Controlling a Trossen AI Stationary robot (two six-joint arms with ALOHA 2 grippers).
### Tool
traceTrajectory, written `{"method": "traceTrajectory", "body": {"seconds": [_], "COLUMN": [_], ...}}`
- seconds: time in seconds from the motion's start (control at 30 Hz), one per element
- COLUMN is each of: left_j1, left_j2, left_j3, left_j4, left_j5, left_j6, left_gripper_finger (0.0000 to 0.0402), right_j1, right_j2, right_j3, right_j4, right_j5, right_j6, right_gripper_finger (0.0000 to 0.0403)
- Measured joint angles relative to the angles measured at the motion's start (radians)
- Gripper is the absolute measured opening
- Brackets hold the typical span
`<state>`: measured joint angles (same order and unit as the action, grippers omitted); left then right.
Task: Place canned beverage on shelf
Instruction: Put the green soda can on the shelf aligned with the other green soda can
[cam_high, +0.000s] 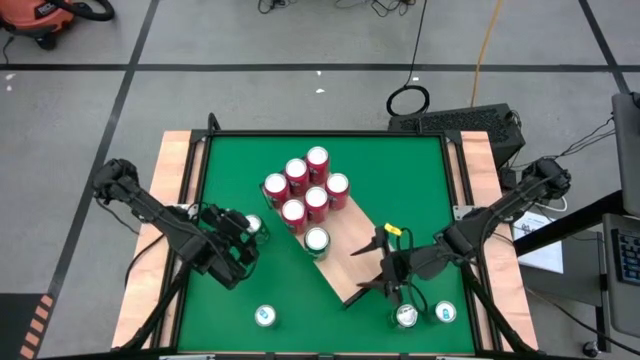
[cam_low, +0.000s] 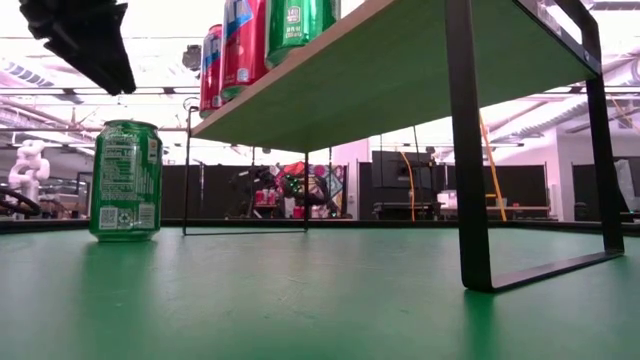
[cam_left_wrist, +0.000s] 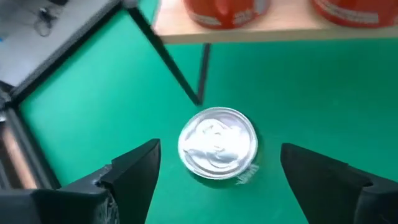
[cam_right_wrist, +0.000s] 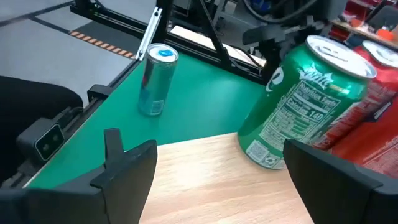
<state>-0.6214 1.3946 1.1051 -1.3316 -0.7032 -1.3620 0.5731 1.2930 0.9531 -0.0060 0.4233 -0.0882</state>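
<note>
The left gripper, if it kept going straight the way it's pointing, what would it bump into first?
Most likely the green can standing on the green table. The left gripper hangs open above it, one finger on each side of its silver top, so the can would probably slip between them.

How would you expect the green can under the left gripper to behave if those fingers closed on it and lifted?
The green can stands upright on the green table, so it probably won't roll unless tipped. Its smooth, round metal wall may slip between the open left gripper fingers. Tall and narrow in the low view, it could topple if nudged high.
</note>
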Motion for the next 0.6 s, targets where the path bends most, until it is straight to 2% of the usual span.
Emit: {"method": "traceTrajectory", "body": {"seconds": [0.2, 0.4, 0.6], "left_j1": [0.065, 0.089, 0.089], "left_j2": [-0.002, -0.011, -0.013], "left_j3": [0.000, 0.027, 0.031], "left_j4": [0.105, 0.092, 0.073], "left_j5": [0.039, 0.126, 0.132], "left_j6": [0.168, 0.172, 0.189], "left_gripper_finger": [0.0331, 0.0332, 0.0332], "right_j1": [0.008, 0.008, 0.010], "right_j2": [0.000, 0.000, 0.000], "right_j3": [0.000, 0.000, 0.000], "right_j4": [-0.001, -0.007, 0.001], "right_j5": [0.051, 0.052, 0.052], "right_j6": [-0.014, 0.013, 0.020], "right_gripper_finger": [0.0338, 0.0338, 0.0338]}}
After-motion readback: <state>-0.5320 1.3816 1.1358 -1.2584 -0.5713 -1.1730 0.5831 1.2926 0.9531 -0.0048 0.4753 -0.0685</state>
